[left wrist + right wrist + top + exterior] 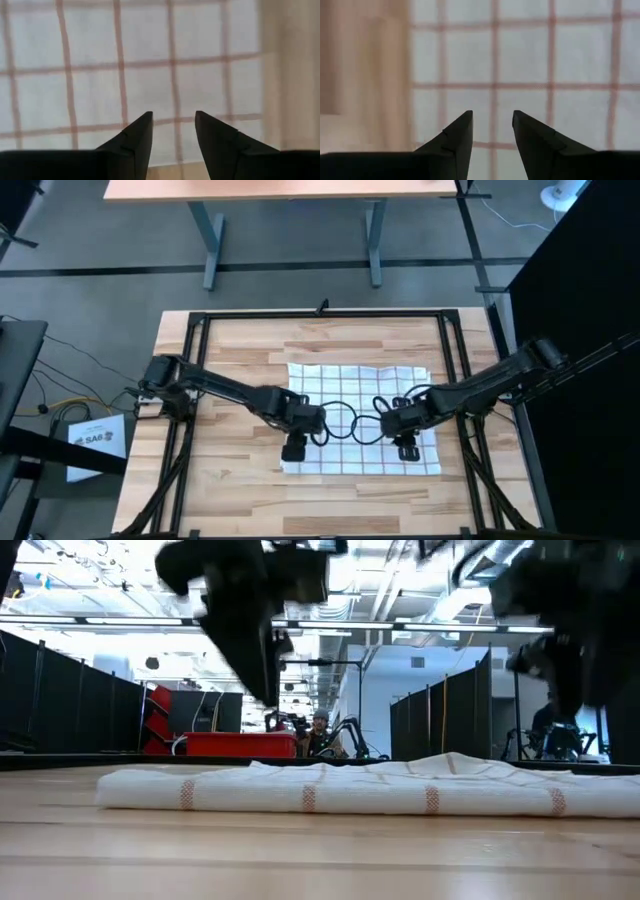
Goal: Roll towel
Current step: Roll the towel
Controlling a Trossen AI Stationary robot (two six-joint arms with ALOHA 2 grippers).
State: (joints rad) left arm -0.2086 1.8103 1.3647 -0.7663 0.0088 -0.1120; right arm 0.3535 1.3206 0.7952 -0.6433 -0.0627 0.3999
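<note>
The towel (362, 418), white with a grid of reddish lines, lies spread flat on the wooden table. In the low view its near edge (340, 798) is a low thick band on the tabletop. My left gripper (293, 450) hovers over the towel's near left corner, fingers open, pointing down; the left wrist view shows the open fingers (173, 135) above the cloth. My right gripper (406, 448) hovers over the near right part, fingers open (492, 132) above the cloth. Neither touches the towel.
A black metal frame (320, 313) runs around the table's edges. Bare wood lies to the left (220, 460) and near side of the towel. Black cables (352, 423) loop between the two grippers above the towel. A person (320, 730) shows far behind the table.
</note>
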